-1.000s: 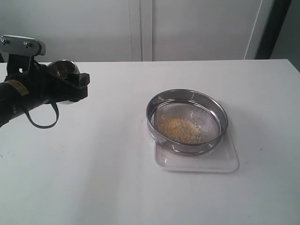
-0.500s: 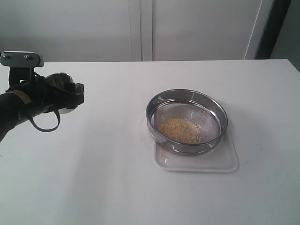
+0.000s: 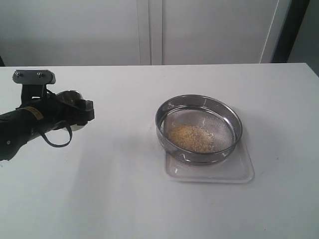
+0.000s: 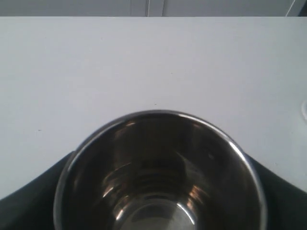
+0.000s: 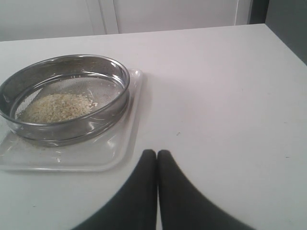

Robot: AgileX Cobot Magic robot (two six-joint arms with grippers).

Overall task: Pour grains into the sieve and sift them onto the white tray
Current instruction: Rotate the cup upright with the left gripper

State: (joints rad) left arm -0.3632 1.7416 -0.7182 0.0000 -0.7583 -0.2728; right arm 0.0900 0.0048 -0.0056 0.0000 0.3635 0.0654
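The sieve [image 3: 199, 98] rests on the white tray [image 3: 234, 174] right of the table's middle, and a heap of yellowish grains [image 3: 190, 138] lies on its mesh. Far to the left, just above the table, my left gripper [image 3: 76, 110] is shut on a small steel cup [image 3: 74, 94]. The left wrist view looks into the cup [image 4: 158, 163], which is empty, with a dark finger [image 4: 29, 201] on each side. Beside the tray [image 5: 120, 148] my right gripper [image 5: 157, 154] is shut on nothing, with the sieve [image 5: 115, 67] and grains [image 5: 57, 106] on the tray.
The white table [image 3: 124, 189] reaches a pale wall with a vertical seam [image 3: 149, 30] at the back. A dark upright strip [image 3: 294, 25] stands at the back right corner. My right arm is out of the exterior view.
My left arm has come down toward the table and shifted slightly right, still holding the steel cup. The sieve, grains and tray have not moved.
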